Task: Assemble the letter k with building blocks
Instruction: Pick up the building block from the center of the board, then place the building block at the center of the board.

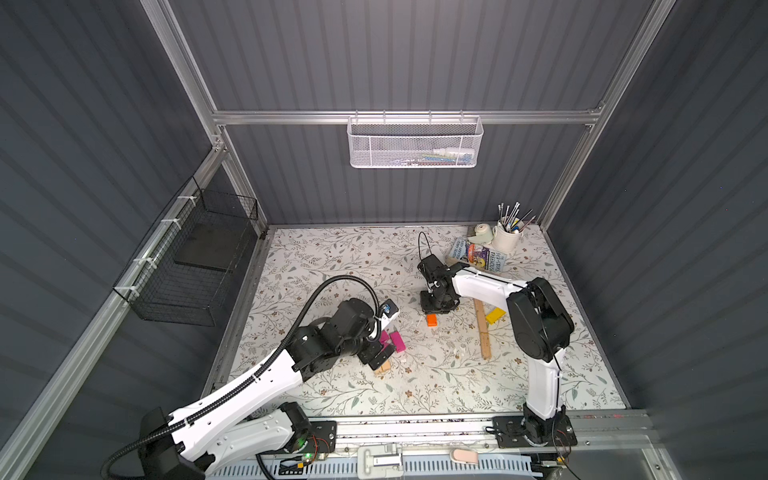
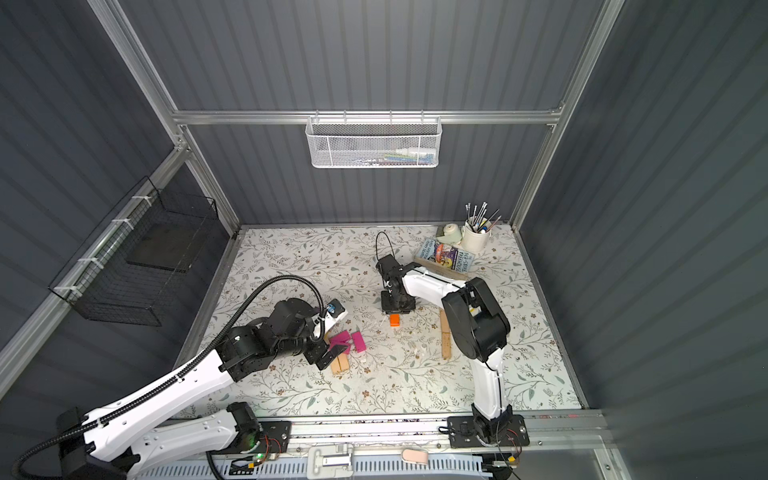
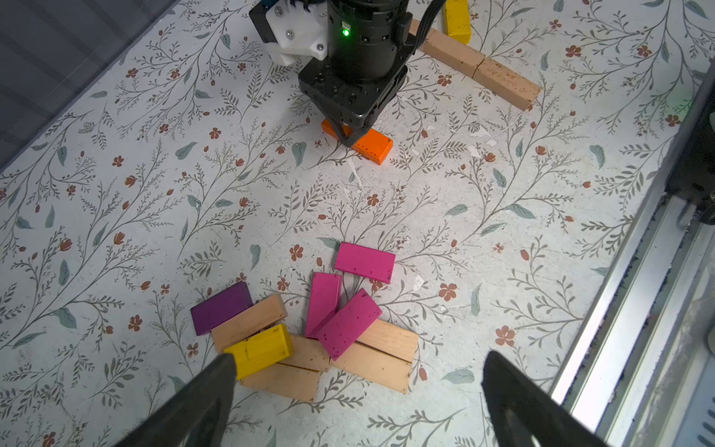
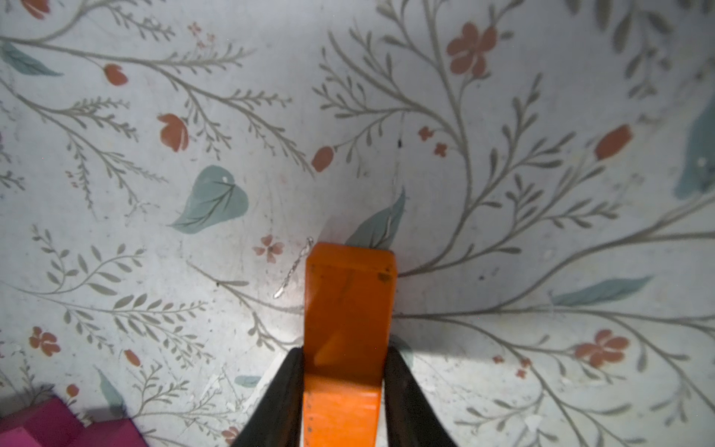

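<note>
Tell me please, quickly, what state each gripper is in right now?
Left gripper: open, holding nothing.
Right gripper: closed on the small flat orange wooden block.

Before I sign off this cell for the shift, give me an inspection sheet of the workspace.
Surface: floral mat, white flecks.
Job's things: orange block; mixed pile; tan bars in line, yellow block beside.
Clutter: books, cup of thin sticks, tape roll, far corner.
Grippers: left gripper open over pile; right gripper shut on orange block.
Cables: black conduit arches over left arm; thin loop at right wrist.
Surroundings: white basket on rear rail; black wire basket on side wall.
</note>
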You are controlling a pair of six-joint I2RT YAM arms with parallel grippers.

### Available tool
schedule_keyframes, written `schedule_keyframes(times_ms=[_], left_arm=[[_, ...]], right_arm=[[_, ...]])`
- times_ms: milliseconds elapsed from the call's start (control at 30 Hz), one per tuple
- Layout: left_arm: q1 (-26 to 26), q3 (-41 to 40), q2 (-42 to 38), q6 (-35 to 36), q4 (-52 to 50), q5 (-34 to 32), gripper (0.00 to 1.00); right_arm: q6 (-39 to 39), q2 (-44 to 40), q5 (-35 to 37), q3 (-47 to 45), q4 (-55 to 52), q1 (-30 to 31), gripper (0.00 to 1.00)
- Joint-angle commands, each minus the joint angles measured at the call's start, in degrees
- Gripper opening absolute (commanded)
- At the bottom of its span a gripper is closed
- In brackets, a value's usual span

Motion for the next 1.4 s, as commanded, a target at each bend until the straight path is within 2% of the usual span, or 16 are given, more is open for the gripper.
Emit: schedule_keyframes(times_ms=[0, 167, 433, 667, 767, 933, 1067, 1133, 1233, 1367], left_arm=[[0.37, -0.83, -0.24, 1.43, -0.42, -0.5, 1.0], [0.31, -0.98, -0.26, 1.52, -0.6, -0.74, 1.0], [0.32, -0.83, -0.19, 1.7, -0.98, -0.73, 1.0], [0.36, -0.65, -1.23, 2.52, -0.72, -0.14, 1.0], [0.36, 0.39, -1.04, 3.9, -0.68, 1.46, 1.0], [0.35, 2.32, 0.07, 7.85, -0.4, 4.47, 0.99], [0.31, 2.55, 0.17, 8.26, 0.01, 7.61, 1.0], [0.26, 1.98, -0.27, 7.84, 0.54, 9.14, 1.0], [0.24, 1.68, -1.13, 7.07, 0.86, 11.0, 1.0], [0.2, 0.98, -2.52, 6.62, 1.93, 13.03, 1.0]], right_arm=[[-2.2, 0.9, 0.73, -0.58, -1.29, 0.06, 0.33], [-3.66, 2.08, 1.09, 0.29, -2.56, -0.03, 0.42], [-6.36, 1.75, 1.66, 0.04, -1.86, -0.09, 0.26], [-16.73, -3.93, -1.21, -2.21, 1.12, -1.87, 0.28], [-22.29, -8.49, -1.11, -3.6, 2.21, -3.5, 0.26], [-32.76, -20.74, -0.68, -9.81, 5.84, -8.85, 0.22], [-40.92, -32.75, -1.11, -20.07, 13.32, -14.51, 0.2], [-46.04, -38.65, -4.92, -26.04, 17.57, -17.8, 0.21], [-54.32, -44.49, -4.81, -30.49, 15.85, -21.88, 0.23], [-63.47, -47.81, -8.59, -31.94, 6.73, -29.6, 0.22]])
